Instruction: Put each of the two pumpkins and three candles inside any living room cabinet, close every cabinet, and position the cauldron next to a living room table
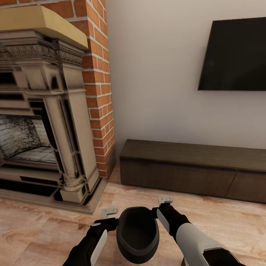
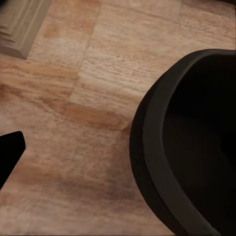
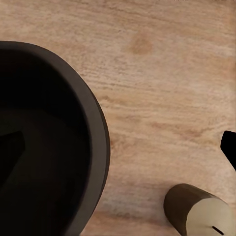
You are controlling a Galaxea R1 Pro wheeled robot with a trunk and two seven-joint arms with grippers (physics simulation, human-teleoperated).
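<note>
The black cauldron (image 1: 137,236) hangs between my two arms low in the head view, its mouth tipped toward the camera, above the wooden floor. My left gripper (image 1: 111,221) is at its left wall and my right gripper (image 1: 159,214) at its right wall. In the right wrist view the cauldron (image 3: 44,137) rim lies between the widely spread fingertips (image 3: 229,147) of the right gripper (image 3: 118,147). One grey-beige candle (image 3: 199,211) stands on the floor beside it. The left wrist view has the cauldron (image 2: 196,147) and one fingertip (image 2: 10,157) far from it. The dark-brown cabinet (image 1: 192,173) is closed. Pumpkins and table are out of view.
An ornate beige fireplace (image 1: 44,111) with a brick column (image 1: 98,92) stands at the left. A black screen (image 1: 234,55) hangs on the white wall above the cabinet. Wooden floor (image 1: 221,218) stretches between me and the cabinet.
</note>
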